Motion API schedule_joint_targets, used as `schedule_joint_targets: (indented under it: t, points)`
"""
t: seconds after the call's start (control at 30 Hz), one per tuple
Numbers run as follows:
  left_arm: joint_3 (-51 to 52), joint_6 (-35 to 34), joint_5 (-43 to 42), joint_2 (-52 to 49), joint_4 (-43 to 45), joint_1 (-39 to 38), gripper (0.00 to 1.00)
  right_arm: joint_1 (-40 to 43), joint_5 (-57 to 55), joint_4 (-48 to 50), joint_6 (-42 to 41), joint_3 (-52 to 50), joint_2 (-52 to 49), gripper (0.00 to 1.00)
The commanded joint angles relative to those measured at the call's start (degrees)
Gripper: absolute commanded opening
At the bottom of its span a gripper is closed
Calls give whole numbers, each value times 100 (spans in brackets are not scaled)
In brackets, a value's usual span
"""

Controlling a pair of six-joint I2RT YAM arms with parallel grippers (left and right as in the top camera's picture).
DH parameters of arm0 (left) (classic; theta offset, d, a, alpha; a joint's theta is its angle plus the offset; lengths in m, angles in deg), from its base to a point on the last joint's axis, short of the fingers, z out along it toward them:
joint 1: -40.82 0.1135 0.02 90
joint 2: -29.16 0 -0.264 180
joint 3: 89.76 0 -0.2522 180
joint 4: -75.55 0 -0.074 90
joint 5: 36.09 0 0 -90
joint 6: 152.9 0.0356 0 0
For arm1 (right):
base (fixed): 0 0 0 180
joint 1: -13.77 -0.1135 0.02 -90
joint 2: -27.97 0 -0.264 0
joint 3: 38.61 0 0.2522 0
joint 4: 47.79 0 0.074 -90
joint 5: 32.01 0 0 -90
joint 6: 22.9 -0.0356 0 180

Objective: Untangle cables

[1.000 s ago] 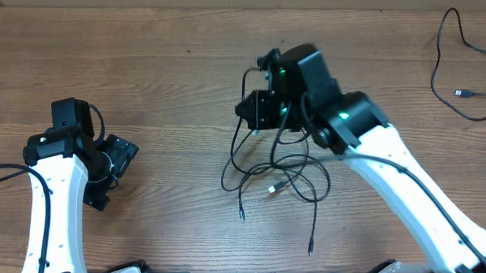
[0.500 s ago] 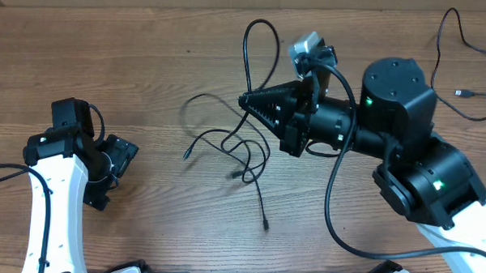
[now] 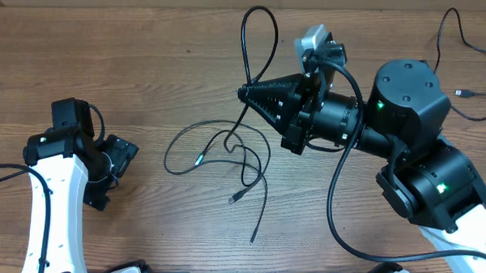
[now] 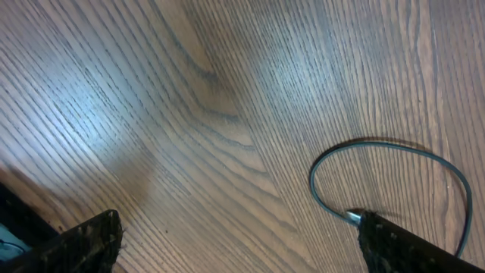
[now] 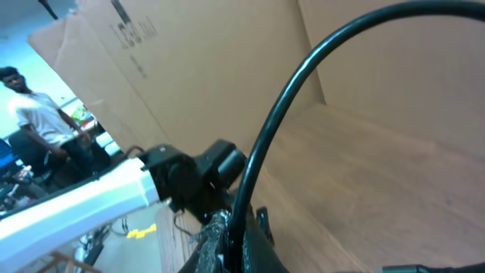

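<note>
- Wood-grain table (image 3: 148, 60) fills the overhead view, and my right wrist camera also catches a cardboard wall (image 5: 227, 76) and a person (image 5: 38, 114) in a white shirt off to one side.
- From above, my right claw (image 3: 246, 94) lies sideways above the table, its tips pinched shut on one strand (image 5: 267, 133), which arcs up and away from the fingers.
- Below that claw the cables (image 3: 234, 152) hang and spread over the middle of the table as loose crossing loops, with several plug ends lying apart from one another.
- My left claw (image 3: 119, 159) sits low at the left side, near the tangle but not touching it. Its fingers (image 4: 91, 239) stand wide apart with nothing between them.
- On the left wrist view, a cable loop (image 4: 379, 144) lies flat on the wood, and its silver tip sits just beside one finger.
- One lone cable (image 3: 463, 94) lies in the far right corner, well apart from the rest.
</note>
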Motion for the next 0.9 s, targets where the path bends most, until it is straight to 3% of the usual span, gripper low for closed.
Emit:
schedule_joint_targets:
  t: [0.0,0.17,0.73,0.87]
  points:
    - [-4,-57,81,61,7,-4,100,-11,48,271,35,177,306,4]
    - [-7,-57,81,61,7,-4,99,-11,-245,463,37,177,560,4]
    - [-4,-57,81,61,7,-4,100,-11,-3445,501,111,369,949,4]
    - [-4,-57,81,61,7,-4,100,-11,-4138,752,564,691,852,4]
